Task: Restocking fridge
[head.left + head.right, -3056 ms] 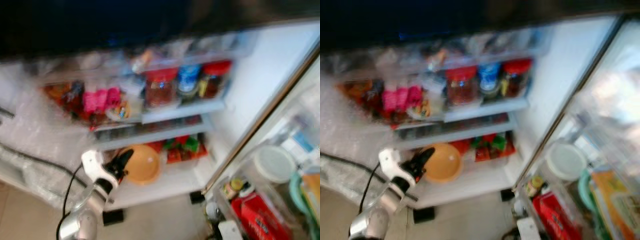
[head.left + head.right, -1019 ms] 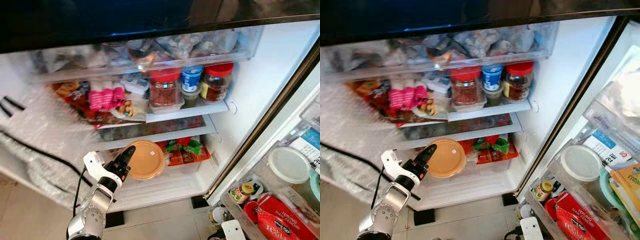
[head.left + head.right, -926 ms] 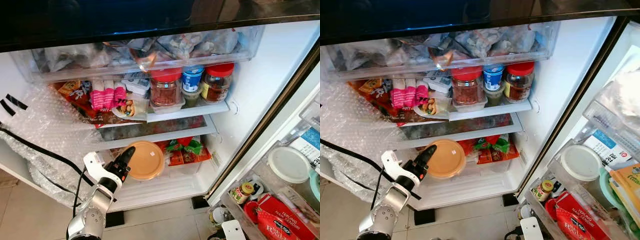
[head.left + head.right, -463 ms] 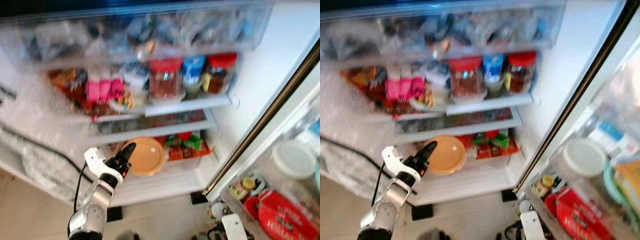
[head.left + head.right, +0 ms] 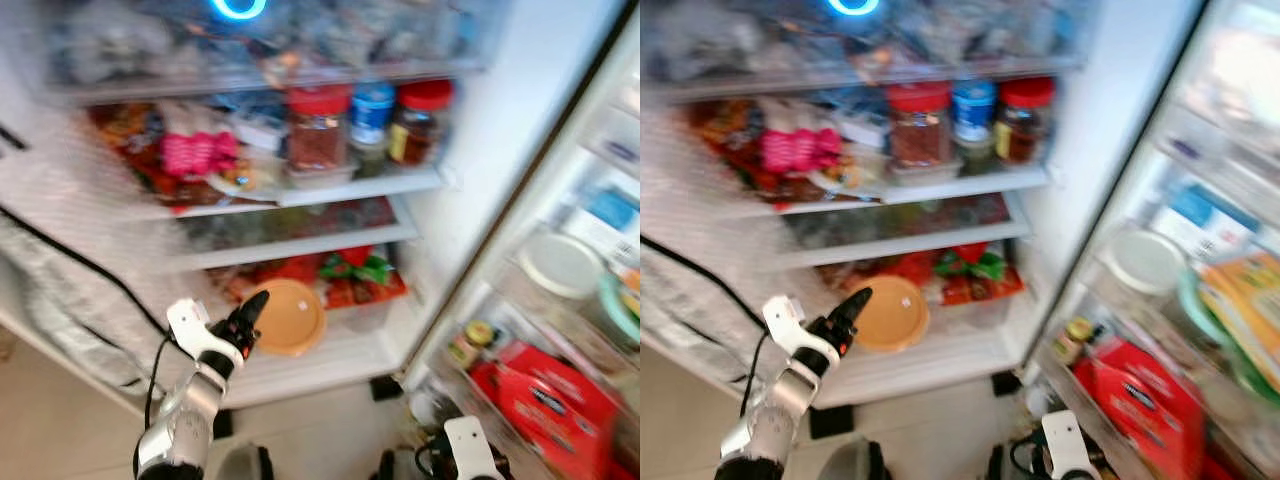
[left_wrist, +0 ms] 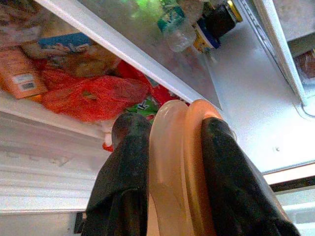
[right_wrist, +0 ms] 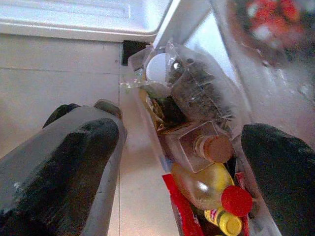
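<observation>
Left pincer [image 6: 170, 142]: clamped on 1 orange lidded container [image 5: 289, 316], held edge-on betw. both fingers at fridge's bottom shelf [image 5: 330, 352].
Right pincer [image 7: 179, 147]: fingers wide apart, over door bin w/ bottles [image 7: 206, 189].
Jars: 3 above left pincer, 2 red lids [image 5: 316, 100], 1 blue [image 5: 374, 97].
Labels: blurred, unreadable.

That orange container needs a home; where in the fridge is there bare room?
The white bottom shelf is bare in front of the red and green packets, beside the orange lidded container held by the left gripper. The jar shelf above is crowded.
</observation>
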Controlling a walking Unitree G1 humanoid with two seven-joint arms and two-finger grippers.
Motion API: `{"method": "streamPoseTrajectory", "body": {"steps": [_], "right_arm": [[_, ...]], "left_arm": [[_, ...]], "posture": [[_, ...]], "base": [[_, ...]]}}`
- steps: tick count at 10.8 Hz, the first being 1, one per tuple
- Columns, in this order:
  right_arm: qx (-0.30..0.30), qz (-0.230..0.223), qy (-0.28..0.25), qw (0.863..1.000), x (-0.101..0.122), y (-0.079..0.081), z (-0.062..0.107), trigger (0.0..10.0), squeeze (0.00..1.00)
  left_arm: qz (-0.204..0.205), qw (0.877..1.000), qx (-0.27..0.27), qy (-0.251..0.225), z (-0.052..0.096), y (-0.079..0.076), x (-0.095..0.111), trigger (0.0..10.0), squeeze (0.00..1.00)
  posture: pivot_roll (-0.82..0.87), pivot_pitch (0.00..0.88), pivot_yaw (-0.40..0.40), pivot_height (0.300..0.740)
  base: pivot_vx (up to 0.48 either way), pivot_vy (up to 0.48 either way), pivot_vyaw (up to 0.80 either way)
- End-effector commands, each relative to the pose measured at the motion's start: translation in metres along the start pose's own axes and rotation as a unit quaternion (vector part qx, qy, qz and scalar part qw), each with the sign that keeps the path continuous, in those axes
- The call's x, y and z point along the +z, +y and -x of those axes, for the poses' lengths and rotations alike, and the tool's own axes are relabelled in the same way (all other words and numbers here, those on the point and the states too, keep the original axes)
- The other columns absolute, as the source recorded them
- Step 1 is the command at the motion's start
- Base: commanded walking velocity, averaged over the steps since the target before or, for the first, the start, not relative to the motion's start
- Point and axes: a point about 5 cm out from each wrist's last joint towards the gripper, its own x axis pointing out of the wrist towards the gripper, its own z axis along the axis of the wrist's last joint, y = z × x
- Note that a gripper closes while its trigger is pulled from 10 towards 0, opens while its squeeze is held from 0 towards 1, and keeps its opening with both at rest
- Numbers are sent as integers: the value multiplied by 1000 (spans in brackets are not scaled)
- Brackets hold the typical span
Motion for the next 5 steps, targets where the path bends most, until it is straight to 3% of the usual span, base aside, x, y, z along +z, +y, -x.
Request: {"method": "streamPoseTrajectory", "body": {"steps": [1,5], "right_arm": [[23,2,78,997,-39,12,12,10000,0],[30,2,83,996,-40,13,13,10000,0]], "left_arm": [[1,1000,0,-1,-2,-1,0,10000,0],[9,1000,-9,-13,-9,-5,3,10000,0]], "posture": [[41,165,-19,646],[41,167,-19,646]], "base": [[0,0,0],[0,0,0]]}}
